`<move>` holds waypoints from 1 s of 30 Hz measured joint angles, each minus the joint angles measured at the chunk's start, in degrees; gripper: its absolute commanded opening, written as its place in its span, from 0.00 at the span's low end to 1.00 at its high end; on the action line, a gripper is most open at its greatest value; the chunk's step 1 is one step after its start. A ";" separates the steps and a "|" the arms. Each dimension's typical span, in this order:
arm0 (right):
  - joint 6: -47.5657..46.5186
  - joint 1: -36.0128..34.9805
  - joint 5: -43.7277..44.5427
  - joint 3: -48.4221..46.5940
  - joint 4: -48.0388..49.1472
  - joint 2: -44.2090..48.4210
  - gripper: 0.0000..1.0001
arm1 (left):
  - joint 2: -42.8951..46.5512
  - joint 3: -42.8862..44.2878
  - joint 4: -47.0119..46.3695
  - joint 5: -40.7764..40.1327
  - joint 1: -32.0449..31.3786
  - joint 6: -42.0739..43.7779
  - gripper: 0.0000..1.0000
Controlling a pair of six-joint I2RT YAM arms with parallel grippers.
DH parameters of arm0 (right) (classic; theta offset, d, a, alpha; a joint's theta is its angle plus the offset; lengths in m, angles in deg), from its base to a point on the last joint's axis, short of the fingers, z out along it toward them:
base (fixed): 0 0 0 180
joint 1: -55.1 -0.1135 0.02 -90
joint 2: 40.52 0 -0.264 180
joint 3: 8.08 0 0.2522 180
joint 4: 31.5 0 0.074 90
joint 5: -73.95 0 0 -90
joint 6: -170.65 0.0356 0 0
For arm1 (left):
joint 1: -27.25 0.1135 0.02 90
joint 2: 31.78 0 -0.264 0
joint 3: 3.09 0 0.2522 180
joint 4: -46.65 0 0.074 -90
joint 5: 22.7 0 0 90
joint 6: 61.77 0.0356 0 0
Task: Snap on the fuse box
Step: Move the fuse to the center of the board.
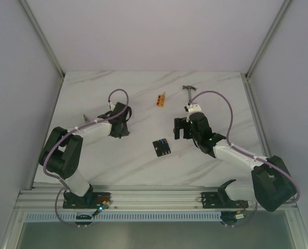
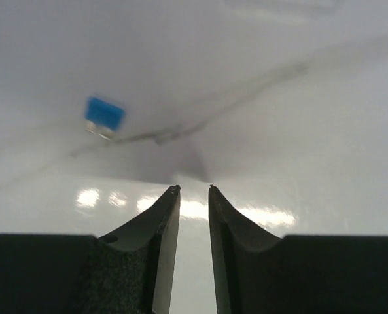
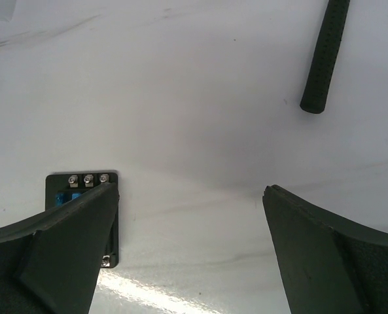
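Observation:
The fuse box (image 1: pixel 162 147), a small black square with blue fuses on top, lies flat on the white table between my two arms. In the right wrist view the fuse box (image 3: pixel 82 186) sits at the lower left, partly hidden behind my left finger (image 3: pixel 69 242). My right gripper (image 3: pixel 190 190) is wide open and empty above bare table, just right of the box; in the top view my right gripper (image 1: pixel 179 130) is up and right of the box. My left gripper (image 2: pixel 194 190) stands a narrow gap apart with nothing between; in the top view my left gripper (image 1: pixel 120 134) is left of the box.
A small blue fuse (image 2: pixel 104 114) lies loose on the table ahead of my left gripper. A hammer (image 1: pixel 190 96) lies at the back right, its black handle (image 3: pixel 324 55) in the right wrist view. A small orange block (image 1: pixel 161 98) lies at the back centre.

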 measured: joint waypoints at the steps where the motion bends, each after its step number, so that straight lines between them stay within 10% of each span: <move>1: 0.00 0.00 -0.39 0.00 0.02 0.04 1.00 | 0.39 -0.46 0.11 0.22 -1.22 -0.68 0.36; 30: -0.04 0.00 -4.92 0.92 0.87 -0.48 1.00 | -0.94 -2.29 -7.15 0.96 7.65 9.64 0.58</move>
